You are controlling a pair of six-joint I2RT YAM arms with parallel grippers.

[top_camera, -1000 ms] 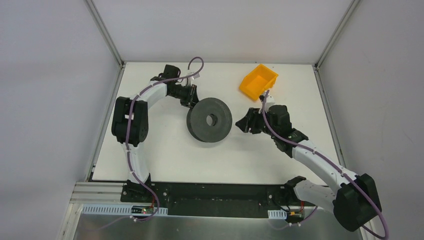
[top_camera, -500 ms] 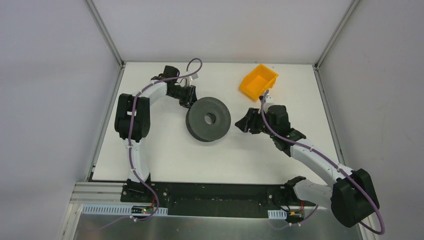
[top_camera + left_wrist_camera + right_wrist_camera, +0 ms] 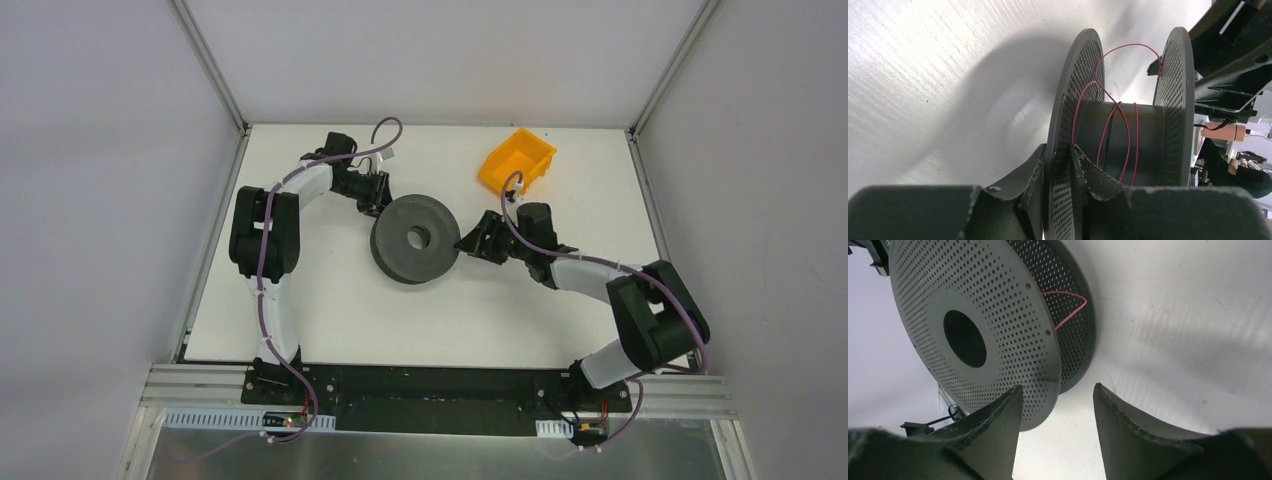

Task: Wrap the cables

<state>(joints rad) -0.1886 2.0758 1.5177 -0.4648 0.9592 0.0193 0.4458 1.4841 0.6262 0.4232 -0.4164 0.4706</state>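
The left gripper (image 3: 1060, 150) is pinching a flange of the perforated reel (image 3: 417, 238) at its 11 o'clock, the right gripper (image 3: 1058, 390) is holding its jaws wide and empty at 3, and the thread-thin cable (image 3: 1136, 145), slack round the hub, is looking light, springy, best pinched mid-loop.

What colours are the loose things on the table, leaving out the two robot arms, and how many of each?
Dark grey: 1, the spool
Orange: 1, the bin
Pink: 1, the thin wire wound loosely on the spool
Total: 3
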